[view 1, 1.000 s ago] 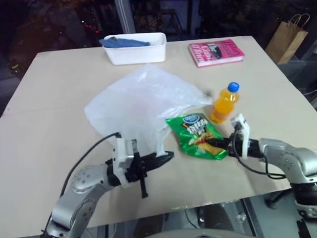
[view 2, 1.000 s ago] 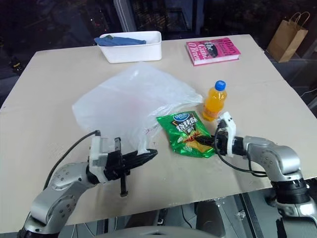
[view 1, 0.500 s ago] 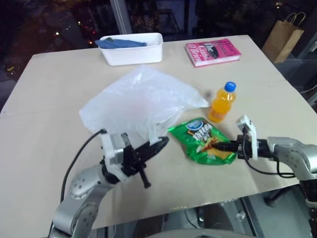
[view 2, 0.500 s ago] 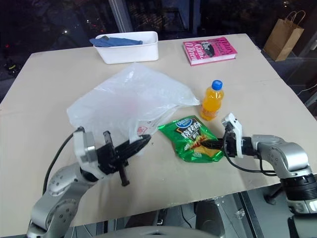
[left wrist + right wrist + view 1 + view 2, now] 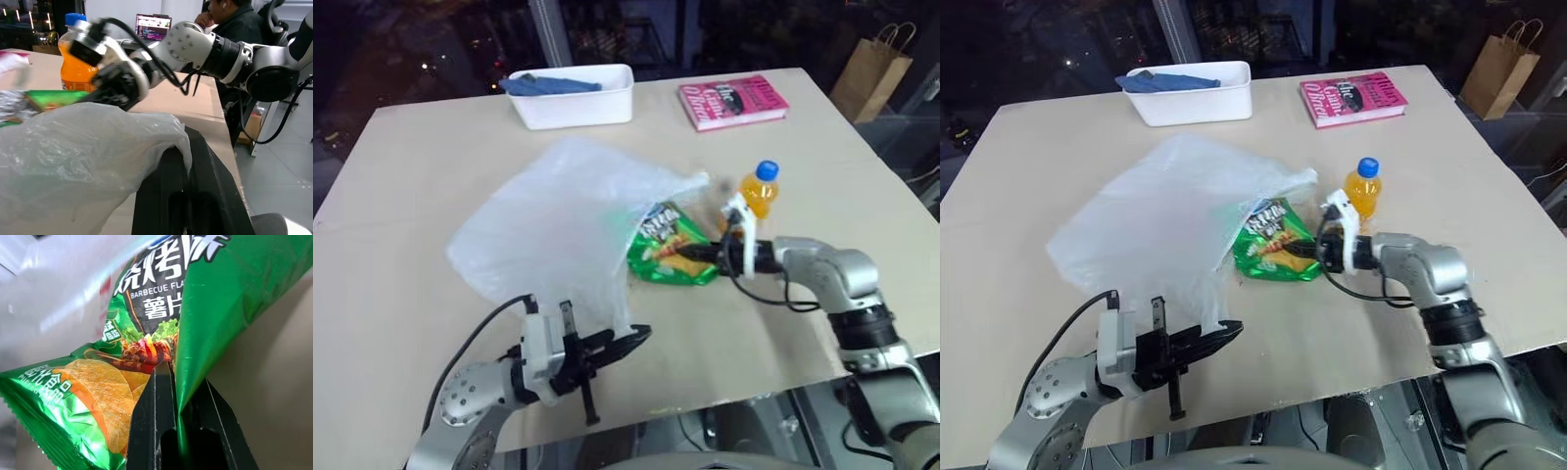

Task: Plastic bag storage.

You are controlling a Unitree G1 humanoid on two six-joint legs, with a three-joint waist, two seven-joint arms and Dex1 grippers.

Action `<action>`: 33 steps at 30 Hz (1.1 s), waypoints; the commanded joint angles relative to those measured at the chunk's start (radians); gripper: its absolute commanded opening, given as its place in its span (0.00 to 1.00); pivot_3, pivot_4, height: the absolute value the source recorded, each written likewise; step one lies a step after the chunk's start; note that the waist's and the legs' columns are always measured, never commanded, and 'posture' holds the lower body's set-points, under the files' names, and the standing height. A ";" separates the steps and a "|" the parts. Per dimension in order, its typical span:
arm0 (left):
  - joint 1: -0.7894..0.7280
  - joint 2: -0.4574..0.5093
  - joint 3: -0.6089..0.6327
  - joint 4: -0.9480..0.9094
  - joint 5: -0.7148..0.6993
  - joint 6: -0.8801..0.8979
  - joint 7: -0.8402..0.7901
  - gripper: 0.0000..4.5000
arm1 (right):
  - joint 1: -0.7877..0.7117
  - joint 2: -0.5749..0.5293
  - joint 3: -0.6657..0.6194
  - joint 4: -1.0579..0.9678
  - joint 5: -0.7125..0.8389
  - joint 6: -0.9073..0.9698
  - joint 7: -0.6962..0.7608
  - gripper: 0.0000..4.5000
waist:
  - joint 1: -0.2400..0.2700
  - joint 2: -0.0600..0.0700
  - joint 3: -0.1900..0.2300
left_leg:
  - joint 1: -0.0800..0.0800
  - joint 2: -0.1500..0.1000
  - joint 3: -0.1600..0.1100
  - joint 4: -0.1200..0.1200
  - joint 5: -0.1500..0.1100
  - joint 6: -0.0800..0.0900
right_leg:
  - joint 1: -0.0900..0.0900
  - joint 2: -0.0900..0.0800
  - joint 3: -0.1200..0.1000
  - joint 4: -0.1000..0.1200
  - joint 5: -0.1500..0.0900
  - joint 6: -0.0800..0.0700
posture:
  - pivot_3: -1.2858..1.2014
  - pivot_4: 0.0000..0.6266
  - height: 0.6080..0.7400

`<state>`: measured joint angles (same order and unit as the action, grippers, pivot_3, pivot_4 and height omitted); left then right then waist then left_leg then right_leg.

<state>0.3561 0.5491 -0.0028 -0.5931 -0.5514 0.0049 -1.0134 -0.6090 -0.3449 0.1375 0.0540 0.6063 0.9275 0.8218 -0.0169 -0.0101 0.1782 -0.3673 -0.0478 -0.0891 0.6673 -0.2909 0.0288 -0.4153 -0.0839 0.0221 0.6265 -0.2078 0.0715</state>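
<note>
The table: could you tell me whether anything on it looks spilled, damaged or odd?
Nothing stands out. The bottle is upright and capped, the book lies flat, and the chips packet looks intact at the plastic bag mouth.

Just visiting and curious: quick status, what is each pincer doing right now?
Left pincer shut on plastic bag edge. Right pincer shut on chips packet, at the bag's mouth. Orange bottle stands close behind.

The right end effector (image 5: 178, 396) pinches the edge of a green chips packet (image 5: 146, 333) at the mouth of the white plastic bag (image 5: 58, 293).
</note>
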 commanded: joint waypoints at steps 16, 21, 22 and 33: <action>-0.195 -0.022 -0.075 0.105 0.027 -0.032 -0.031 0.00 | -0.216 0.460 0.101 0.197 -0.234 -0.349 -0.211 0.36 | -0.008 0.001 0.000 | -0.001 -0.002 0.000 -0.001 0.002 -0.005 | -0.004 0.000 0.000 0.001 0.000 0.000 | 0.52 0.24 1.00; -0.203 -0.025 -0.079 0.122 0.030 -0.038 -0.030 0.00 | -0.190 0.426 0.102 0.227 -0.337 -0.413 -0.294 0.87 | -0.016 0.001 0.000 | -0.002 -0.002 0.000 -0.003 0.003 -0.005 | -0.005 0.000 0.001 0.001 0.000 0.000 | 0.52 0.24 1.00; -0.204 -0.026 -0.080 0.123 0.030 -0.038 -0.029 0.00 | -0.174 0.401 0.115 0.217 -0.344 -0.406 -0.269 0.98 | -0.016 0.001 0.000 | -0.002 -0.002 0.000 -0.003 0.003 -0.005 | -0.005 0.000 0.001 0.001 0.000 0.000 | 0.52 0.24 1.00; -0.205 -0.027 -0.077 0.133 0.040 -0.044 -0.031 0.00 | -0.080 0.048 0.157 0.067 -0.368 -0.429 0.021 0.98 | -0.025 0.001 0.000 | -0.005 -0.002 0.000 -0.003 0.002 -0.005 | -0.009 0.001 0.002 0.001 0.000 0.000 | 0.52 0.24 1.00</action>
<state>0.1501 0.5202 -0.0848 -0.4519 -0.5121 -0.0174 -1.0401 -0.6711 -0.2938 0.3055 0.1539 0.2499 0.5304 0.8255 -0.0417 -0.0092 0.1784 -0.3727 -0.0495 -0.0888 0.6642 -0.2890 0.0250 -0.4241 -0.0827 0.0236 0.6279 -0.2077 0.0714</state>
